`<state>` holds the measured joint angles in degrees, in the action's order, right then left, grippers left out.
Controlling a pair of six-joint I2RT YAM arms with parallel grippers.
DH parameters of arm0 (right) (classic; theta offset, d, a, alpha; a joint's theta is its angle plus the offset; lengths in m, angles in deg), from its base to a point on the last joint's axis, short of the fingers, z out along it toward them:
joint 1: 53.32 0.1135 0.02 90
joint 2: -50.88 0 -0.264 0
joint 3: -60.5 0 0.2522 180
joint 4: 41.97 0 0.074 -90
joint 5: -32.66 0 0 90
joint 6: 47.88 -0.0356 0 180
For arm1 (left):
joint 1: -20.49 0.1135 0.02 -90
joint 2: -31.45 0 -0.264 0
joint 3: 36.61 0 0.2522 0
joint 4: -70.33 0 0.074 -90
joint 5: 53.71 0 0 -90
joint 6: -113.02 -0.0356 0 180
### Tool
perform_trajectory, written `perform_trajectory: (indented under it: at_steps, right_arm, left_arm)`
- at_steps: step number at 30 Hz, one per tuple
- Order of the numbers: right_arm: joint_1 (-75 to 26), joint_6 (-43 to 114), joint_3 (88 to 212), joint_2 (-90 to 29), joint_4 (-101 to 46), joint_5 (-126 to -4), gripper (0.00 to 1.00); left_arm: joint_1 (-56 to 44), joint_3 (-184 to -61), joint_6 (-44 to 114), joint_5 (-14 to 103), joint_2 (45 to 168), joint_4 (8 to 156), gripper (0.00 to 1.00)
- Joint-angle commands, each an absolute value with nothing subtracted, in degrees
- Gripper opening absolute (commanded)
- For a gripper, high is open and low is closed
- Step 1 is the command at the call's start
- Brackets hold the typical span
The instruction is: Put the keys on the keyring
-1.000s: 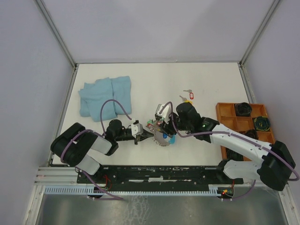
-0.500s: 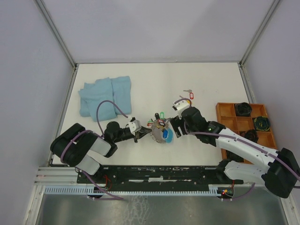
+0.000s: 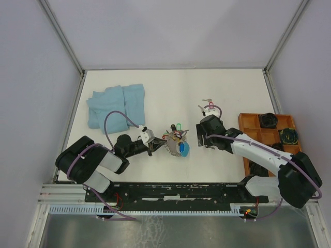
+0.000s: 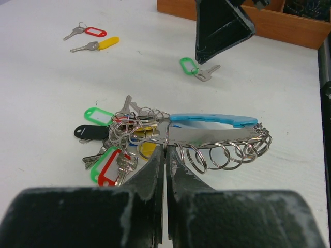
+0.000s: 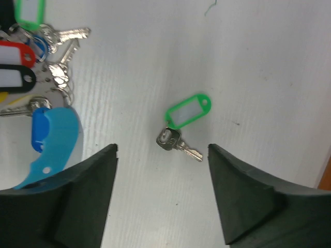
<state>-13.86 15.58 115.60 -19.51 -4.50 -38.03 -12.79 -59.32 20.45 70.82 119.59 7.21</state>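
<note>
The keyring (image 4: 212,135) is a metal strip with a blue plastic piece, a row of empty split rings, and a cluster of tagged keys (image 4: 116,139). My left gripper (image 4: 165,150) is shut on the strip's near edge; from above it (image 3: 154,144) sits left of the bundle (image 3: 176,144). One loose key with a green tag (image 5: 183,124) lies flat on the table, just beyond my right gripper (image 5: 163,149), which is open and holds nothing. Loose keys with a red tag (image 4: 90,32) and a yellow tag (image 4: 98,45) lie farther back. From above, the right gripper (image 3: 202,128) hides the green-tagged key.
An orange compartment tray (image 3: 248,124) with black round parts stands at the right. A folded light-blue cloth (image 3: 115,106) lies at the back left. White walls close the table on three sides.
My right gripper has pulled back from the keyring toward the rear right and opened wider. The left gripper has stayed shut on the keyring and shifted it only slightly.
</note>
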Motion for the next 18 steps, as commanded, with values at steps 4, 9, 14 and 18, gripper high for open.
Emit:
perform_trajectory:
  at_steps: [4,9,14,18]
  right_arm:
    - [-16.3,11.3,120.2,-26.5,-1.1,-41.3,0.57]
    - [-17.6,11.6,122.5,-30.7,0.5,-42.7,0.38]
    - [-18.4,12.7,126.0,-35.0,3.1,-43.0,0.29]
    - [-18.9,13.3,127.2,-36.7,4.0,-43.0,0.27]
  left_arm:
    - [-12.7,-59.3,21.0,69.2,118.3,4.2,0.03]
    - [-12.7,-60.4,19.7,69.2,117.4,9.1,0.03]
    - [-12.6,-61.2,19.2,70.0,117.2,11.5,0.03]
    - [-12.7,-61.5,19.1,70.3,117.1,12.3,0.03]
